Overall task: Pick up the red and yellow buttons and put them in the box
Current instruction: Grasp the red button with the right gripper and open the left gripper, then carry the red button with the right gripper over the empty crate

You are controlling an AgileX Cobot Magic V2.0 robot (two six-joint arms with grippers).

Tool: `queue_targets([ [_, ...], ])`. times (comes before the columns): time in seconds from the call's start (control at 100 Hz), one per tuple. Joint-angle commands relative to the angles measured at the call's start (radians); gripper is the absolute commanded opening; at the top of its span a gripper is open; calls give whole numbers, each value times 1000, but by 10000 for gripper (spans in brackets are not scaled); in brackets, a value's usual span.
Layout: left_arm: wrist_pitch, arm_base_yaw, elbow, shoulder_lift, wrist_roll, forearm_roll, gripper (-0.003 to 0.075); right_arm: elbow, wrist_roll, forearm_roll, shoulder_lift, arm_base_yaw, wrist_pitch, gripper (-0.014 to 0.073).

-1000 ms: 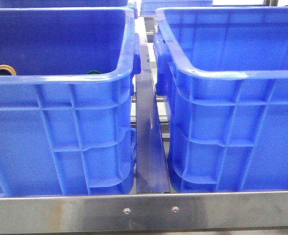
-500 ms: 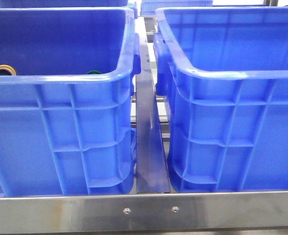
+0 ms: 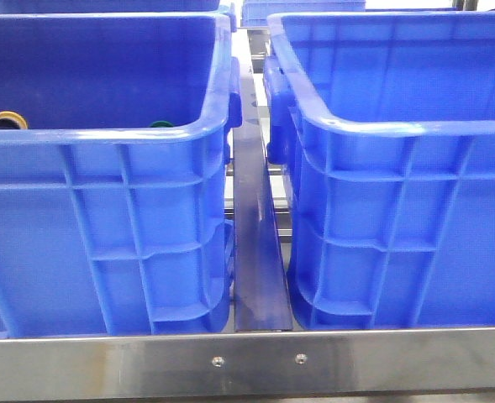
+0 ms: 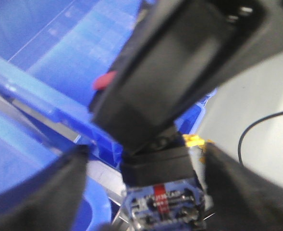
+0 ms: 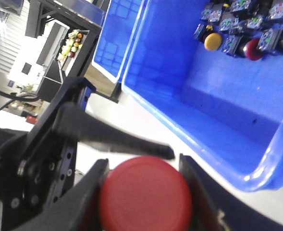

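My right gripper (image 5: 143, 192) is shut on the round cap of a red button (image 5: 146, 195), held in the air outside a blue crate (image 5: 199, 125). In the left wrist view my left gripper (image 4: 146, 192) has its jaws apart around a button's black collar and blue contact block (image 4: 163, 202). One finger (image 4: 247, 192) touches it, and a gap shows at the other finger (image 4: 35, 192). A blurred black gripper part (image 4: 179, 62) with a red edge (image 4: 104, 81) reaches down to that block. A yellow button (image 5: 213, 41) lies in the crate. A yellow cap (image 3: 8, 119) shows in the left crate (image 3: 104, 218).
Two deep blue crates stand side by side, the right crate (image 3: 398, 210) across a metal rail (image 3: 257, 252) from the left one. A green cap (image 3: 161, 124) peeks over the left crate's rim. Several other buttons, one dark red (image 5: 253, 49), lie by the yellow one. Neither arm shows in the front view.
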Motion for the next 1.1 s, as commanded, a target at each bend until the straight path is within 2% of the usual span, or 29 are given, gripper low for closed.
queue_targets([
  [0.0,-51,36,-28,-24,-39,8,576,-37,-45,60,-15,-2,-43,168],
  [0.22,-32,172,-19,-56,-53,2,576,-37,-98,60,-17,-2,-219,168],
  [0.43,-36,277,67,-156,-69,7,574,-37,-168,60,-17,-2,-378,168],
  [0.72,-36,486,223,-360,-208,161,503,-37,-317,44,-17,-2,-614,168],
  [0.91,-29,615,295,-478,-212,209,390,-37,-422,13,-14,-2,-825,168],
  [1.03,-1,680,308,-511,-212,233,257,-37,-502,10,4,-2,-939,168],
  [1.09,6,706,311,-516,-212,236,165,-37,-545,10,24,-2,-987,168],
])
